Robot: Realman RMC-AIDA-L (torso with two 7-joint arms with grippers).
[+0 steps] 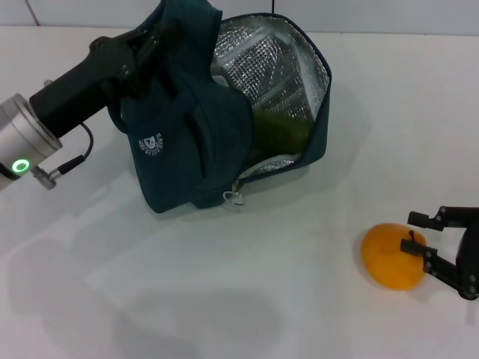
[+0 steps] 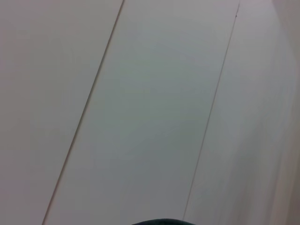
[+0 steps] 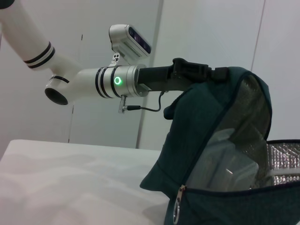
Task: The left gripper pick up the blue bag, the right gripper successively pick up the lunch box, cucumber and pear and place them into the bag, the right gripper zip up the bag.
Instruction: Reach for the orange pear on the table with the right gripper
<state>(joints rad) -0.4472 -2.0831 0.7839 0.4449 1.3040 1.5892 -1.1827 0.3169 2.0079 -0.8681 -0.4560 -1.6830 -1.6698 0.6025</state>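
While right pincer (image 1: 428, 247) gapes at pear's stem, left pincer (image 1: 147, 46) grips blue bag (image 1: 194, 142)

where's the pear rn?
Head view: the pear sits on the table at the robot's right, by the right gripper's open fingers, outside the blue bag.

Looks like a robotics lab/test cell: bare white table (image 1: 224, 299), plain white panelled walls (image 3: 211, 47) w/ thin seams behind, white robot arm (image 3: 28, 37) w/ wrist cam. No home or shop furnishings.

The left gripper (image 1: 153, 48) shows against the bag fabric; frame edge crops the right gripper (image 1: 441, 243).
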